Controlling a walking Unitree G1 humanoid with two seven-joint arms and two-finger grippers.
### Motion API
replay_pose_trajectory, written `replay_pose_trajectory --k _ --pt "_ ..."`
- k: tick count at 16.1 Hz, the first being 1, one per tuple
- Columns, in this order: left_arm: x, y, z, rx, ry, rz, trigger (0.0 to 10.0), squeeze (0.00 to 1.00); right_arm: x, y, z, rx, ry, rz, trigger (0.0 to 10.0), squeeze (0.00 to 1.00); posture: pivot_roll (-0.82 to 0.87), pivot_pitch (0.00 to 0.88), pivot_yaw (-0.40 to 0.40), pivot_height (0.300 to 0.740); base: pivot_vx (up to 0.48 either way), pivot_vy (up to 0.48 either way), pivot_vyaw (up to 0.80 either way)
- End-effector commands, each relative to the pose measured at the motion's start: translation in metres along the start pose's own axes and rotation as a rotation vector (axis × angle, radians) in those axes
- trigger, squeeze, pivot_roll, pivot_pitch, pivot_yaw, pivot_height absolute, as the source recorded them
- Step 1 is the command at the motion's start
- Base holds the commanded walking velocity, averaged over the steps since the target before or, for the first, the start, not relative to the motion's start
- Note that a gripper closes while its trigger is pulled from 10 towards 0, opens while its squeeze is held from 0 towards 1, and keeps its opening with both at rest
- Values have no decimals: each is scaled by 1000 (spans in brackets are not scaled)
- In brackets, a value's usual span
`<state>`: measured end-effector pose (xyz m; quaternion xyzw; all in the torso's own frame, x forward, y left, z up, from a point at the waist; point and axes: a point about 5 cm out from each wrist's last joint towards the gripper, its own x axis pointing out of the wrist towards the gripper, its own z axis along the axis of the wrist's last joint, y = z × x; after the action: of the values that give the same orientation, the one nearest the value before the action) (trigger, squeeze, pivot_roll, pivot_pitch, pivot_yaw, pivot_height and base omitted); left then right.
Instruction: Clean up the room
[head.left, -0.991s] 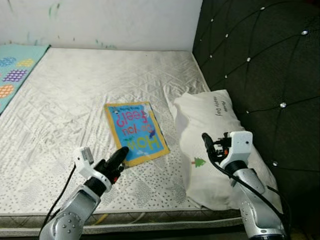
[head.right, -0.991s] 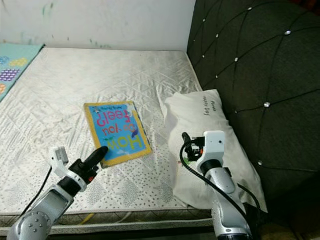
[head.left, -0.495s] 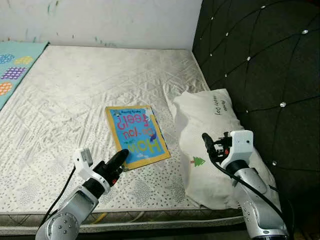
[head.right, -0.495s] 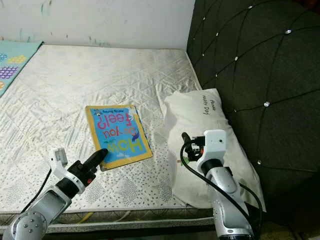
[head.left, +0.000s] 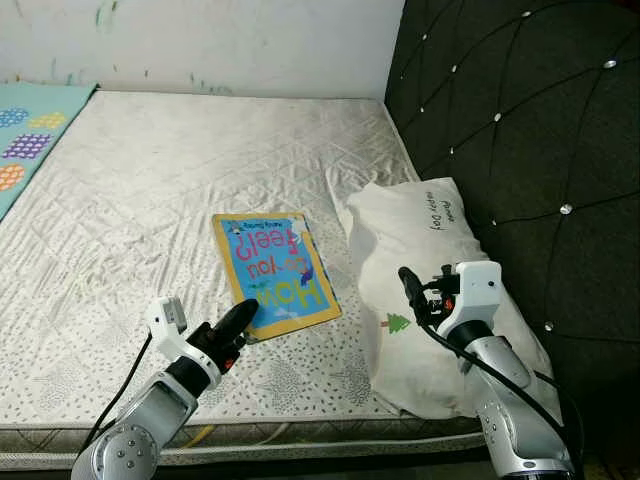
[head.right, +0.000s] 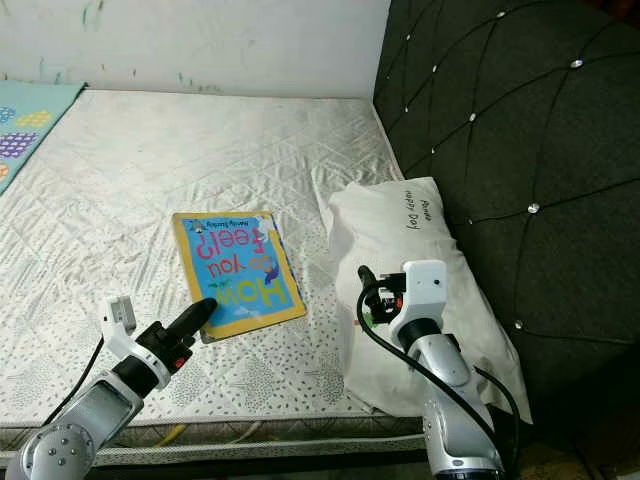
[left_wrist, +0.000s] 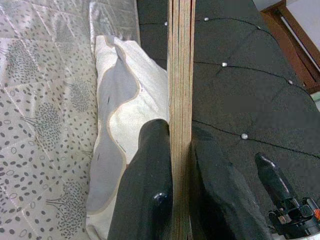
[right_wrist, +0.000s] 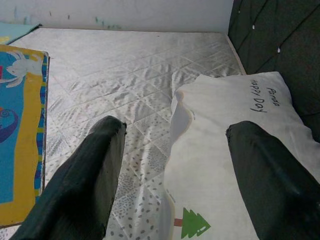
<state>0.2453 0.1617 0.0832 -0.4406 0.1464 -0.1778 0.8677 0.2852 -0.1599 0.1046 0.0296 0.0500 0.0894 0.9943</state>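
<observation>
The bare quilted mattress takes up most of what's in front of the robot, with one tufted black headboard along its right side and one corner of a teal play mat at the far left. One white pillow lies against the headboard. Just beside it, near the mattress's front edge, is the one children's board book, blue with a yellow border, held up above the mattress by the left gripper.

By the look of it, the book is the item being tidied. The left gripper has its two fingers pinched tight on the book's near corner; in the left wrist view the page edges run straight up between the black fingers. The right gripper hangs above the pillow's near end, fingers spread wide and holding nothing.

I'd say the next move is carrying the book off the bed without it slipping from that corner hold
</observation>
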Motion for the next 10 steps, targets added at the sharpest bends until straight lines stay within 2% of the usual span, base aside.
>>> replay_pose_trajectory --k 1,4,10 --pt "1 -7 5 25 -24 -24 10000 0 -1 1 4 1 -10 12 10000 0 -132 52 -52 706 0 0 0" --pt "1 -4 6 39 -31 3 10000 0 -1 2 3 2 -7 22 10000 0 -132 50 -53 702 0 0 0" --pt "3 1 7 67 -48 53 10000 0 -1 2 3 4 -2 27 10000 0 -132 55 -58 632 0 0 0"
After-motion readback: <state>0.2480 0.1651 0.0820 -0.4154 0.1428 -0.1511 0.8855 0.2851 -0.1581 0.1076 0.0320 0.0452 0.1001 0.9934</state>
